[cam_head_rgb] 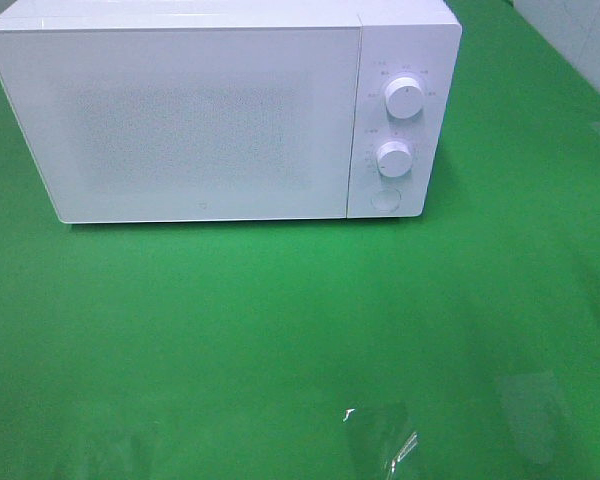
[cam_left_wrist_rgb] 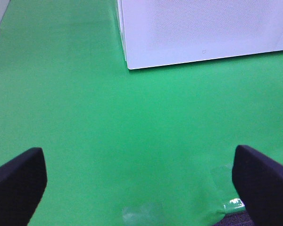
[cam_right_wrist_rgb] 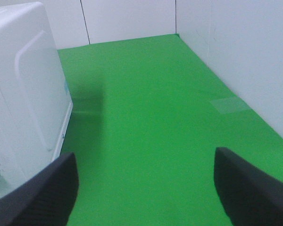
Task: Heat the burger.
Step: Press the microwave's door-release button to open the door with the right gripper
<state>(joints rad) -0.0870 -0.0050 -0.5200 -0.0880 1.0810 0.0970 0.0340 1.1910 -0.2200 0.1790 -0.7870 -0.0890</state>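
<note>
Although the burger is what must be heated, it is seen in no view; whether it lies behind the shut, frosted door (cam_head_rgb: 180,120) of the microwave (cam_head_rgb: 400,40) cannot be told, since nothing shows through that panel; none is found on the green worktop (cam_head_rgb: 280,330) in front of the microwave or beside it. If the burger is inside, loading is judged done, and only the heating and the taking-out are left; if it is not, the whole task is yet to be done.

Small grey markings are ringed round the upper knob (cam_head_rgb: 405,98) and the lower knob (cam_head_rgb: 393,158) at the microwave's right end, above a round button (cam_head_rgb: 384,200); they are too small to be read. A tiny mark (cam_left_wrist_rgb: 203,51) is set low on the door; no brand name can be made out.

The left tool (cam_left_wrist_rgb: 139,183) is held spread wide over the worktop before the microwave, with nothing between its fingers; the right tool (cam_right_wrist_rgb: 146,188) is spread likewise beside the microwave's knob end, empty.
</note>
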